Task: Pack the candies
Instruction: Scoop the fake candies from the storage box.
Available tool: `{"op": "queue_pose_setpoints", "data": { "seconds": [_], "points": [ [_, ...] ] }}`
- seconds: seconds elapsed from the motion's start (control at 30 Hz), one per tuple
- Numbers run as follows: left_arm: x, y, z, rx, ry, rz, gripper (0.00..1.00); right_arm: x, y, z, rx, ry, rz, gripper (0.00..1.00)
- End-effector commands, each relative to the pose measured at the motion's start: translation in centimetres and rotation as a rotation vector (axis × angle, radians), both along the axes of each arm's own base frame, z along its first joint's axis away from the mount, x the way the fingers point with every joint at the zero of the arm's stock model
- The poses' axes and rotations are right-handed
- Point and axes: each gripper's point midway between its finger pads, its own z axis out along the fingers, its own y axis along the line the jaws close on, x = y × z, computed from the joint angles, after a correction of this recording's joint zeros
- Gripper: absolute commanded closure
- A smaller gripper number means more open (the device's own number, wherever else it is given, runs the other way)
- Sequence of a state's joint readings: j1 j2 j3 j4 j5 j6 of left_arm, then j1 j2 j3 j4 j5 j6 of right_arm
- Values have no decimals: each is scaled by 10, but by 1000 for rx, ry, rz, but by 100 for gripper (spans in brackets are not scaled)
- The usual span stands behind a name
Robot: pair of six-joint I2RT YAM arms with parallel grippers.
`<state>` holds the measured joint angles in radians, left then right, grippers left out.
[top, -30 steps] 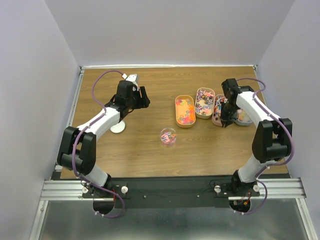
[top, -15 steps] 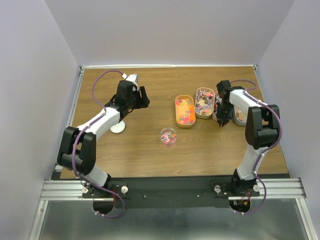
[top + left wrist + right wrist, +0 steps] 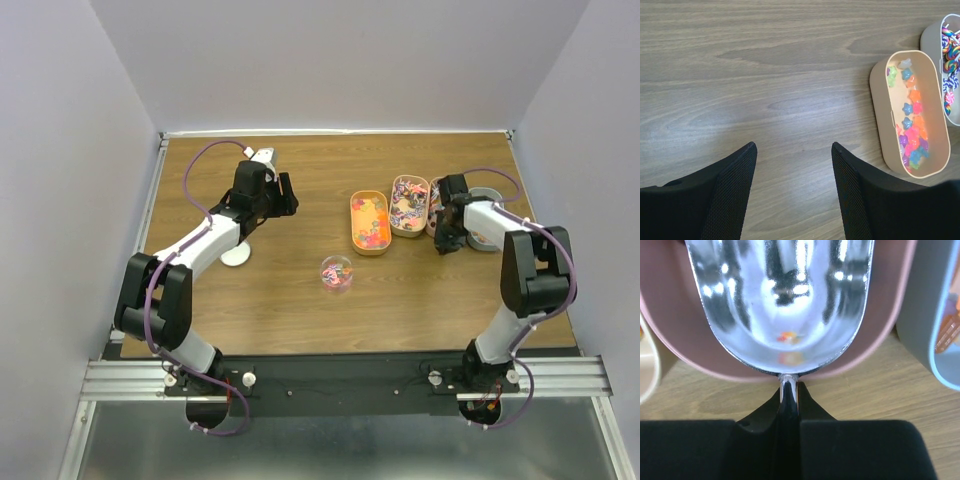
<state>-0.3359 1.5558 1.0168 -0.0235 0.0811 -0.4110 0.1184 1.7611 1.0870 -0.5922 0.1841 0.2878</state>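
Your right gripper [image 3: 789, 396] pinches the scoop [image 3: 780, 300] by its handle, bowl in the pink tray [image 3: 685, 352]. Your left gripper [image 3: 792, 172] hangs open over the table [image 3: 765, 60].

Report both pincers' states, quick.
Left pincer: open, holding nothing.
Right pincer: closed on the handle of the metal scoop.

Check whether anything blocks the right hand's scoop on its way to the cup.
The scoop sits in the pink tray, so its wall comes first. The orange tray's near end lies close to the straight line to the cup; nothing else shows between them.
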Motion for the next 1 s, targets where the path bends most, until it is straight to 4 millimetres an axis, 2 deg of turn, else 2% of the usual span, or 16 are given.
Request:
{"op": "queue_pose_setpoints", "data": {
  "seconds": [0.0,0.03,0.3,0.53,0.83,0.97],
  "points": [
    [5,0,6,11,-30,8,31,11,-12,10,-43,-157,-44,99],
    [5,0,6,9,-31,9,31,13,-12,19,-39,-192,-46,99],
    [4,-2,8,3,-32,-2,31,9,-9,41,-20,-274,1,99],
    [3,-4,12,1,-43,-6,31,3,5,60,34,-320,124,99],
    [3,-5,15,2,-50,-11,31,-16,24,81,131,-284,208,99],
    [3,-6,17,-1,-54,-14,31,-34,41,89,156,-239,272,99]
  ]
}}
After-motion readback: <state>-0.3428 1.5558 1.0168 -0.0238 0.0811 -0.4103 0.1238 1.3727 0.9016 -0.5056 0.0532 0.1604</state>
